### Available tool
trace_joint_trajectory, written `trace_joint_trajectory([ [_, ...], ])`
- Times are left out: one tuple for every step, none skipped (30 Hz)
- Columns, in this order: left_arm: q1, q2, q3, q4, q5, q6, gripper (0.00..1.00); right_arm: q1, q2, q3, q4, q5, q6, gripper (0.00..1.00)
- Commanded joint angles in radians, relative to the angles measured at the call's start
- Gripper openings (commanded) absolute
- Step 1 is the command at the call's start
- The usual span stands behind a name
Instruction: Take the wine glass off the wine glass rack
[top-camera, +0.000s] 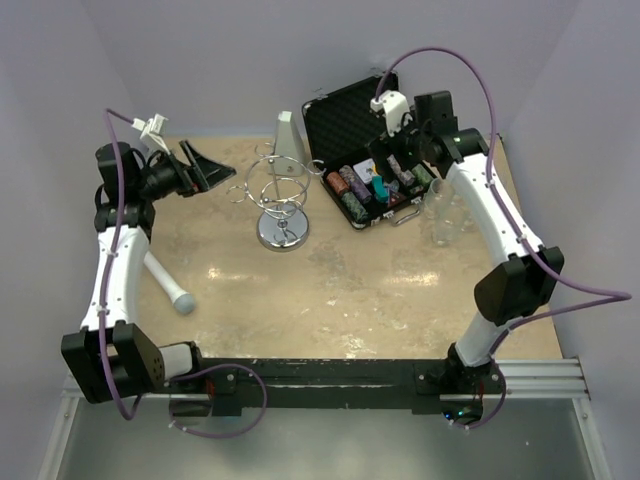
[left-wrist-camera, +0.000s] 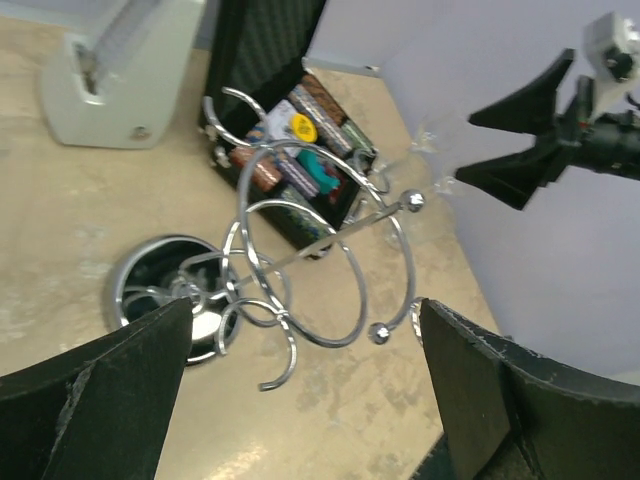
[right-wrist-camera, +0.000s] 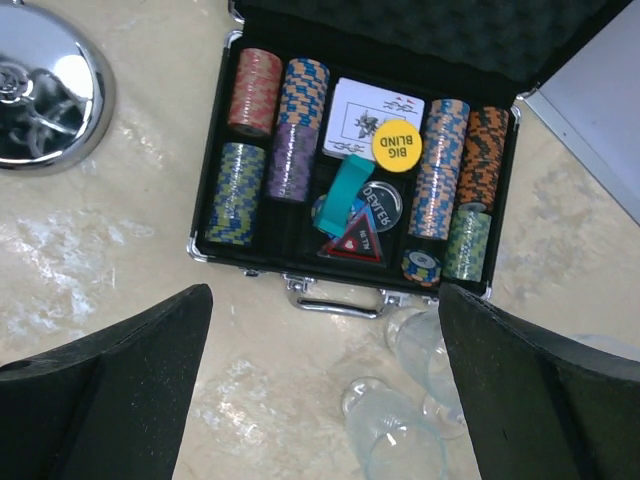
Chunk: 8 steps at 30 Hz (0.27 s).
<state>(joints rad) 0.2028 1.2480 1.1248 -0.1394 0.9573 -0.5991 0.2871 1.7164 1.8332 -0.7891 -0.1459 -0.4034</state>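
Observation:
The chrome wine glass rack (top-camera: 280, 200) stands at the table's middle back on its round mirrored base (right-wrist-camera: 45, 90). In the left wrist view the wire loops of the rack (left-wrist-camera: 300, 270) carry no glass. Three clear wine glasses stand upright on the table right of the case; from above they show faintly (top-camera: 445, 215). My right gripper (right-wrist-camera: 325, 400) hangs open above the case, touching no glass. My left gripper (left-wrist-camera: 305, 390) is open, left of the rack, with nothing between its fingers.
An open black case of poker chips (top-camera: 370, 170) lies between the rack and the glasses. A white stand (top-camera: 288, 135) sits behind the rack. A white stick with a grey-blue head (top-camera: 170, 290) lies near the left arm.

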Motion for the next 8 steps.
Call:
trace_joint_trajectory([
  [0.009,-0.059,0.066,-0.186,-0.27,0.272,1.0,-0.005,0.017,-0.014,0.068,-0.095,0.029,0.99],
  [0.009,-0.067,0.066,-0.206,-0.325,0.307,1.0,-0.005,0.02,-0.029,0.077,-0.112,0.025,0.99],
  [0.007,-0.071,0.06,-0.218,-0.375,0.329,1.0,-0.005,0.017,-0.047,0.1,-0.136,0.017,0.99],
  [0.009,-0.076,0.055,-0.233,-0.415,0.35,1.0,-0.005,0.012,-0.073,0.128,-0.156,0.011,0.99],
  [0.009,-0.081,0.049,-0.245,-0.458,0.367,1.0,-0.005,0.005,-0.096,0.157,-0.176,0.017,0.98],
  [0.009,-0.082,0.044,-0.252,-0.491,0.387,1.0,-0.005,0.006,-0.101,0.174,-0.199,0.023,0.98],
  [0.009,-0.09,0.037,-0.252,-0.526,0.409,1.0,-0.005,0.008,-0.095,0.185,-0.205,0.035,0.99],
  [0.009,-0.099,0.032,-0.247,-0.549,0.445,1.0,-0.005,0.006,-0.085,0.206,-0.192,0.061,0.98],
])
